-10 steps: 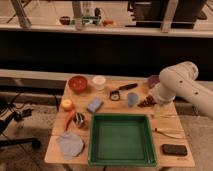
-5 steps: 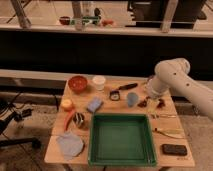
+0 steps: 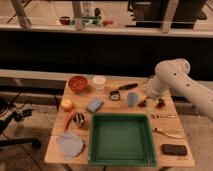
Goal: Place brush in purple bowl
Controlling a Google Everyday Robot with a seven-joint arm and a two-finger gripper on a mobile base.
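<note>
The gripper (image 3: 151, 101) hangs at the end of a white arm (image 3: 172, 75) that reaches in from the right, well above the far right part of a wooden table (image 3: 180, 159). Its fingers are pale and hard to make out against two small reddish shapes (image 3: 160, 103) on the table just below the wrist. As far as can be told they are spread apart, with nothing between them.

The arm's thick wrist covers the table's far right corner. The purple bowl cannot be made out; whatever sits in that corner is hidden. The arm itself is cut off at the right edge.

The brush (image 3: 124, 90) lies flat on the table, just left of the gripper and apart from it. Its round head points toward the front left and its black handle slants back toward the arm. A small blue-grey object (image 3: 132, 98) sits between the brush head and the gripper.

Farther left along the back are a white cup (image 3: 99, 82) and a red bowl (image 3: 78, 83). In front of them lie a blue sponge (image 3: 94, 104), an orange ball (image 3: 67, 104) and a grey cloth (image 3: 70, 145). A green tray (image 3: 121, 161) fills the middle front. To its right lie pale utensils (image 3: 167, 133) and a flat black object (image 3: 174, 149).
</note>
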